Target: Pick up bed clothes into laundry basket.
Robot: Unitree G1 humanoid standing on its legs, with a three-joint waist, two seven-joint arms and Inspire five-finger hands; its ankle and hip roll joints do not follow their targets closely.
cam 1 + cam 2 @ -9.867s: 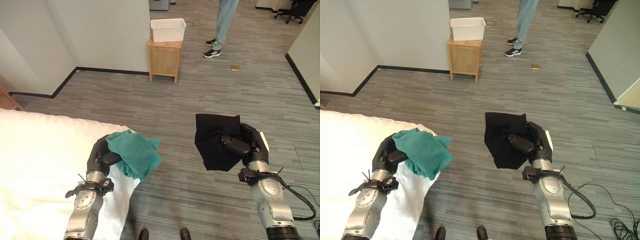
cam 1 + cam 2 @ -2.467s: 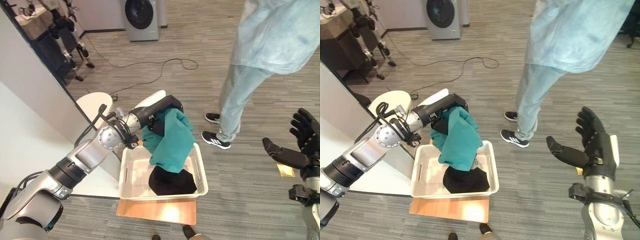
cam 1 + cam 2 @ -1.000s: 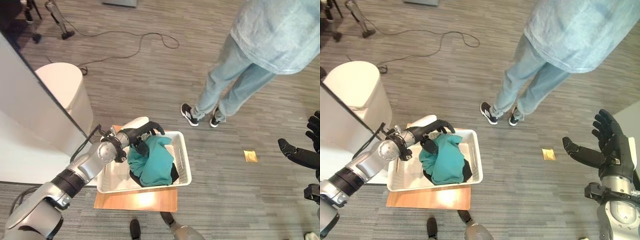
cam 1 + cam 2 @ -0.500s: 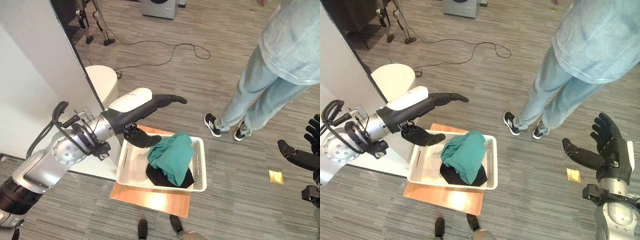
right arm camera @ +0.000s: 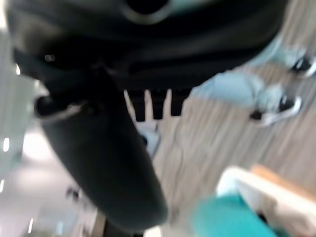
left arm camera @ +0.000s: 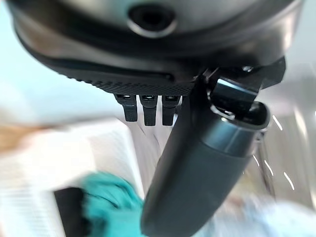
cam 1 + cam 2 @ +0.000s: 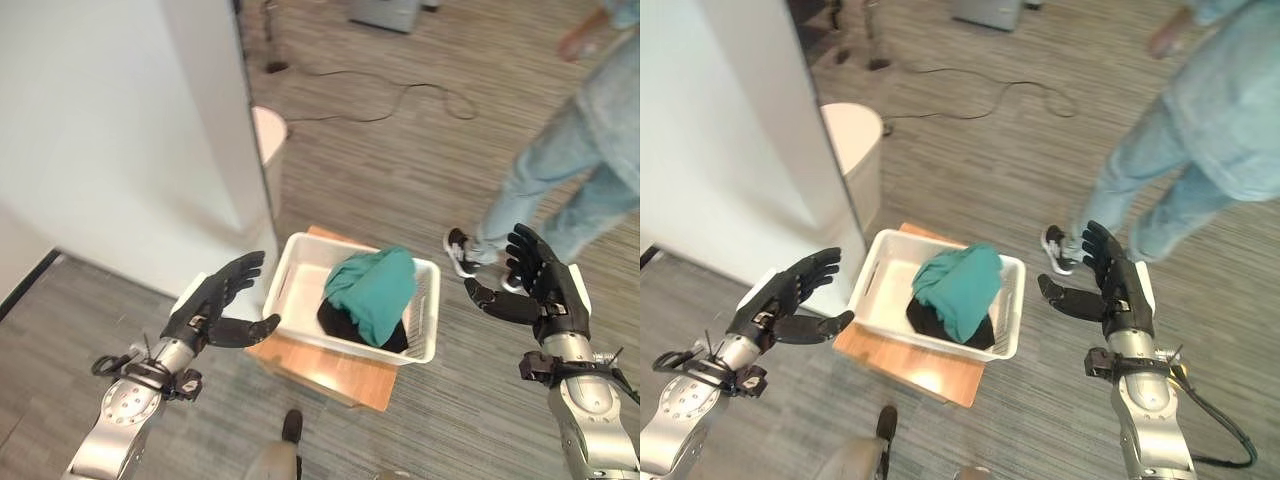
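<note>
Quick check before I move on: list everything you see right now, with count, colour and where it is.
laundry basket: one, white, on the wooden stand between the two hands
teal garment: one, teal, heaped in the basket on top of the black one
black garment: one, black, in the basket under the teal one
wooden stand: one, light wood, under the basket
round bin: one, cream, by the white wall behind the basket
floor cable: one, black, looping on the grey floor farther back
person: one, pale blue top and jeans, dark shoes, standing to the right beyond the basket
left hand: open, empty, left of the basket
right hand: open, empty, right of the basket
</note>
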